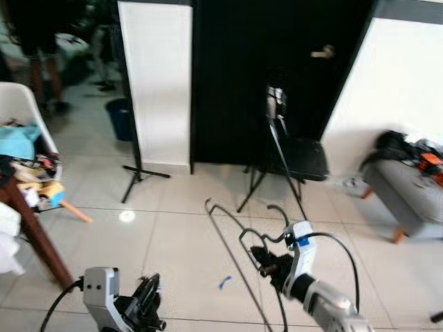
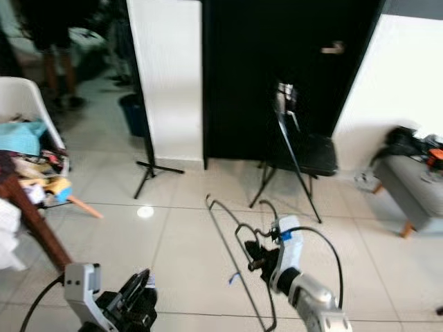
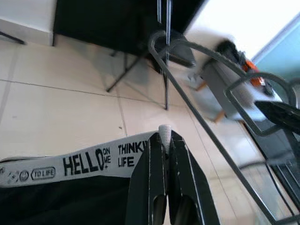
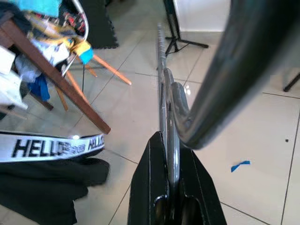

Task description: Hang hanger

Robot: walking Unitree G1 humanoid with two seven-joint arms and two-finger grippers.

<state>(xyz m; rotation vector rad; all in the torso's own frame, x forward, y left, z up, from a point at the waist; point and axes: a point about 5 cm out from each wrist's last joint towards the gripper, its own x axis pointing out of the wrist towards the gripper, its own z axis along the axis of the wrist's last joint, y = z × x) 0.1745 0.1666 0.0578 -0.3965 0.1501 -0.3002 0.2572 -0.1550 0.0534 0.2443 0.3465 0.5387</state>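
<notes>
Hanger (image 1: 239, 238) sits clamped between closed right pincer (image 1: 266, 266) fingers, its frame reaching up-left.

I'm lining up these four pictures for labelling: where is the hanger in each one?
Left eye: hanger low centre-right, held by right gripper.
Right eye: low centre.
Left wrist: wire crossing the right side.
Right wrist: clamped between the fingers.
Shared landmark: blue tape scrap on the floor.
</notes>
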